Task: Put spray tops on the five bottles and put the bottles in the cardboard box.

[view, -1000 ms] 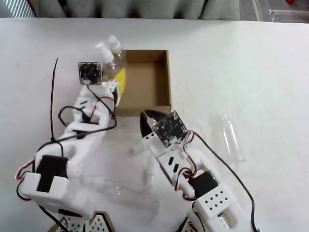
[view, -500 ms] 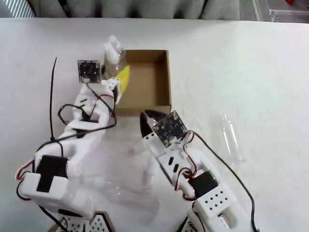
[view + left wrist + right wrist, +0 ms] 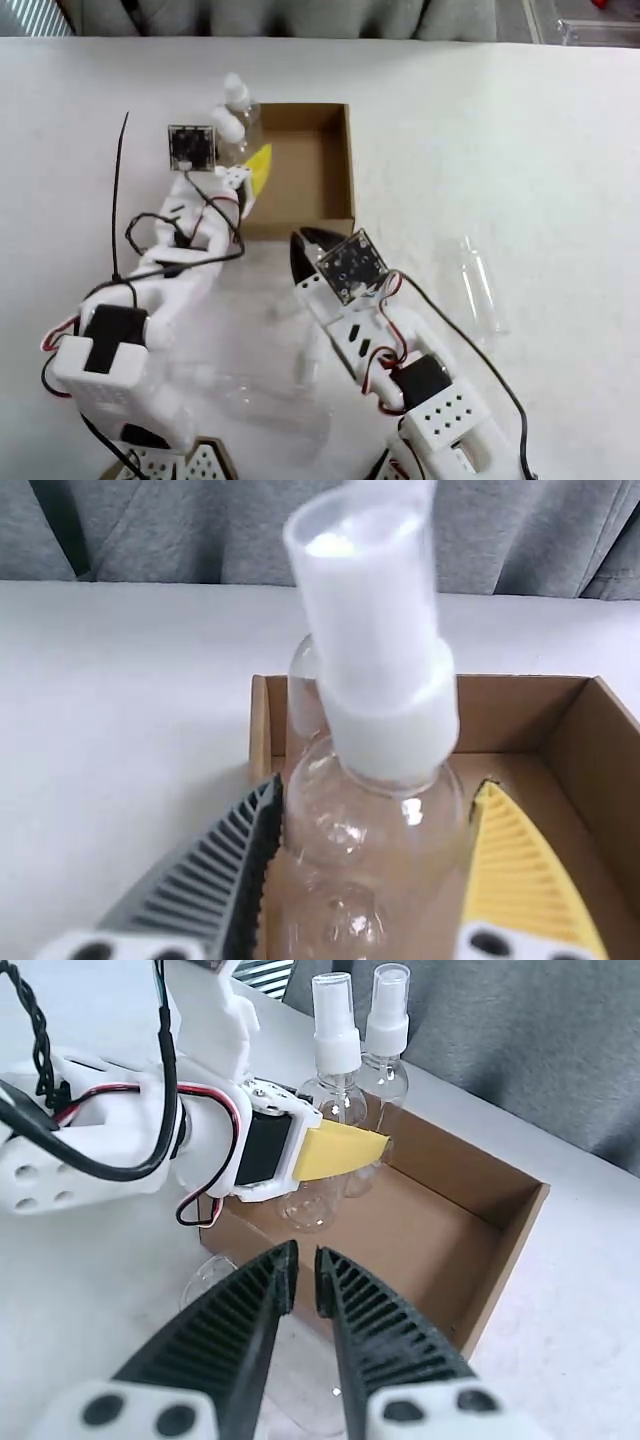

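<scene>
The left gripper (image 3: 375, 815) pinches a clear spray bottle (image 3: 365, 830) by its body, the grey jaw on one side and the yellow jaw on the other. The bottle stands upright, its long axis vertical and its white spray top (image 3: 372, 640) pointing up. In the right wrist view it hangs at the left wall of the cardboard box (image 3: 470, 1210), with its base down inside the box. Whether the base touches the box floor cannot be told. Just beyond it a second capped bottle (image 3: 384, 1055) stands upright in the box's far left corner, also with its top upward. The two are close together, and contact between them cannot be judged. In the high view the right gripper (image 3: 303, 252) sits just outside the box's near wall. Its black jaws are all but pressed together, with only a thin gap, and they hold nothing. An uncapped clear bottle (image 3: 480, 285) lies on its side on the white table (image 3: 520, 130), well to the right of the box. Its long axis runs roughly from near to far. Another clear bottle (image 3: 265, 398) lies between the two arm bases, with its length running across the table.
</scene>
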{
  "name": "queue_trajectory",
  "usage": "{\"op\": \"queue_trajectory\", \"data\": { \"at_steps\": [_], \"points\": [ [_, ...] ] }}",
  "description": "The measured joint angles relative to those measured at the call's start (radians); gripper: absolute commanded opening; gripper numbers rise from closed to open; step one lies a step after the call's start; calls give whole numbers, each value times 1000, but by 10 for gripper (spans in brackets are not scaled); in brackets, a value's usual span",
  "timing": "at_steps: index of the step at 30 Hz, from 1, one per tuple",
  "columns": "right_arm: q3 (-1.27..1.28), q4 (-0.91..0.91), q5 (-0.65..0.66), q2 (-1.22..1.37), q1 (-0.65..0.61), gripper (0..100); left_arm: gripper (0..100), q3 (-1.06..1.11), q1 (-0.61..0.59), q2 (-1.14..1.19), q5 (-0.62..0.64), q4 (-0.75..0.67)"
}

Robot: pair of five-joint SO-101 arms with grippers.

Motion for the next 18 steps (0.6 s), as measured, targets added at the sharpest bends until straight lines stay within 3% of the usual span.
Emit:
{"op": "queue_trajectory", "data": {
  "at_steps": [18],
  "points": [
    [0, 0, 0, 0, 0, 16, 284, 25, -3, -8, 0, -63]
  ]
}}
